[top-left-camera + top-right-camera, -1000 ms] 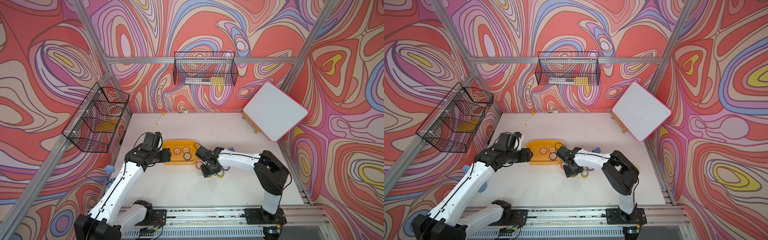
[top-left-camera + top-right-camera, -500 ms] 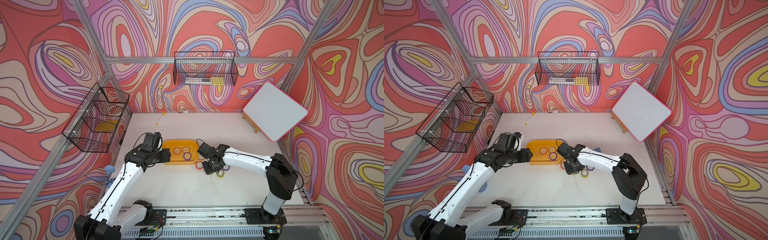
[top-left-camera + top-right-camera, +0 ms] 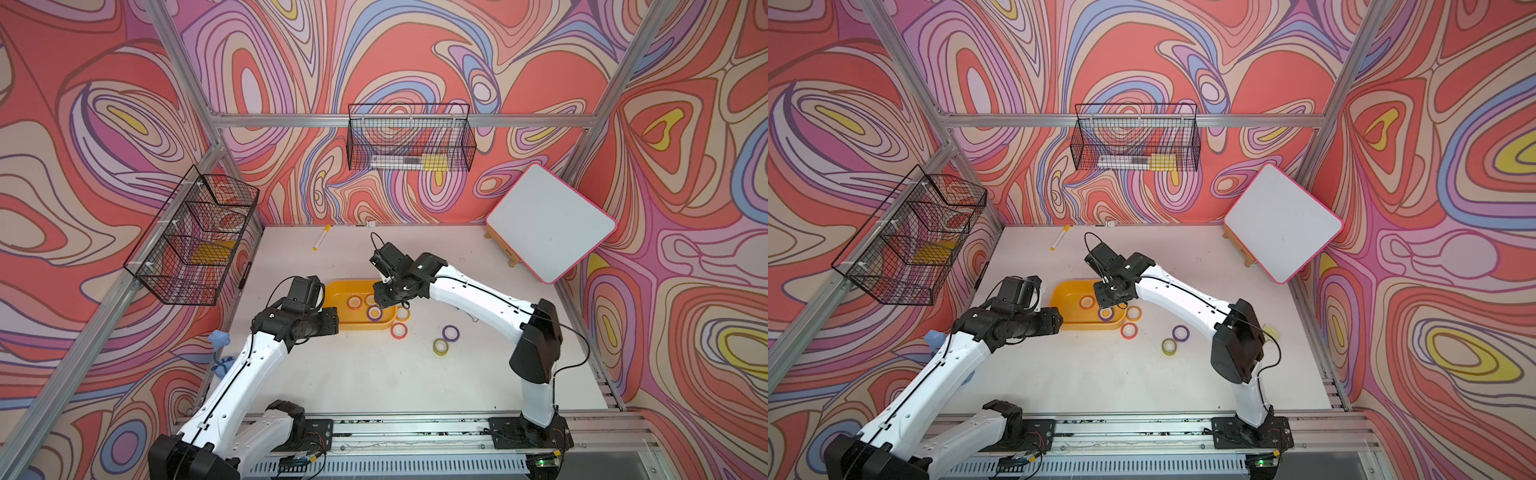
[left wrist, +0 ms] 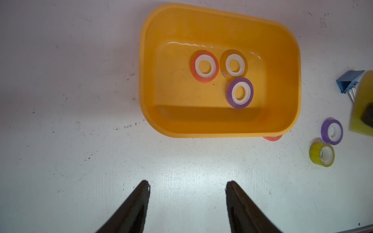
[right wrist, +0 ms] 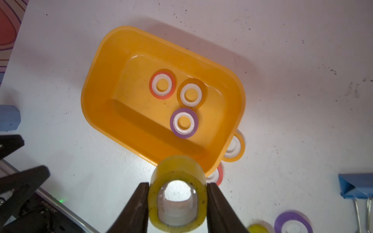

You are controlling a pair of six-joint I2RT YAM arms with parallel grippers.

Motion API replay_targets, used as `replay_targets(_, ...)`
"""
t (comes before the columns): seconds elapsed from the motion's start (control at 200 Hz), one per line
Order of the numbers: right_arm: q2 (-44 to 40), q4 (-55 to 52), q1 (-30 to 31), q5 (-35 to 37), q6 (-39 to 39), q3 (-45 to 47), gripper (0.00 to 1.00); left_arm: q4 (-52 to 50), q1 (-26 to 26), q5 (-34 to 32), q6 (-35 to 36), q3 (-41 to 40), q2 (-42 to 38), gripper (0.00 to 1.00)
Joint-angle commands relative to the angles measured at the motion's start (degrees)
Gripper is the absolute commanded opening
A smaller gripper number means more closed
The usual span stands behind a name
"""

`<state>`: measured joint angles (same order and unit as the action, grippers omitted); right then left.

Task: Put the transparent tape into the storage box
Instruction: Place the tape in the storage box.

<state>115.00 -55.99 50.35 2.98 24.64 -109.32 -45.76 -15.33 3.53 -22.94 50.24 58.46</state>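
Transparent tape [image 5: 177,167]: yellow roll clenched in right tool [image 5: 177,184], over the storage box [image 5: 96,84].

Surface [image 3: 374,374]: box sits left of middle, nearer the left edge. Left tool [image 4: 187,182] released and empty, just beside the box on its left-edge side, probably parked clear of the right arm. Right tool grips across the roll's outer wall, hole facing the wrist camera, so a release should land it flat like the rest. Inside, flat: red-orange roll [image 4: 204,66], amber roll [image 4: 234,65], purple roll [image 4: 240,93]. Left on the surface, right-edge side: yellow-rimmed roll [image 5: 235,149] touching the box wall, second red-orange roll [image 5: 217,175] at its corner, second purple roll [image 3: 450,332] and olive roll [image 3: 440,346] apart.
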Motion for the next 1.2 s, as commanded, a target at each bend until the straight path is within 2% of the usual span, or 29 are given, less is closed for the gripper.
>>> replay_targets(0.0,6.51,-0.34,0.34,-1.10,-1.54,-6.16,0.43,0.92,0.57,-1.47,-0.55,-0.89,-0.80,0.65)
replay_targets(0.21,18.97,0.73,0.54,-2.96,-1.53,-19.31,0.43,1.29,1.60,0.45,0.02,-0.53,-0.19,0.65)
replay_targets(0.341,24.45,1.07,0.93,-3.40,-1.50,-24.15,0.43,1.47,2.15,1.12,0.26,-0.66,-0.58,0.65)
replay_targets(0.711,28.34,3.33,2.51,-2.07,-3.02,-22.74,0.45,2.09,2.54,1.91,0.62,-1.09,-0.71,0.65)
replay_targets(1.197,30.84,1.06,2.83,-1.95,-4.52,-22.27,0.47,2.07,2.53,1.83,0.96,-1.12,-0.89,0.65)
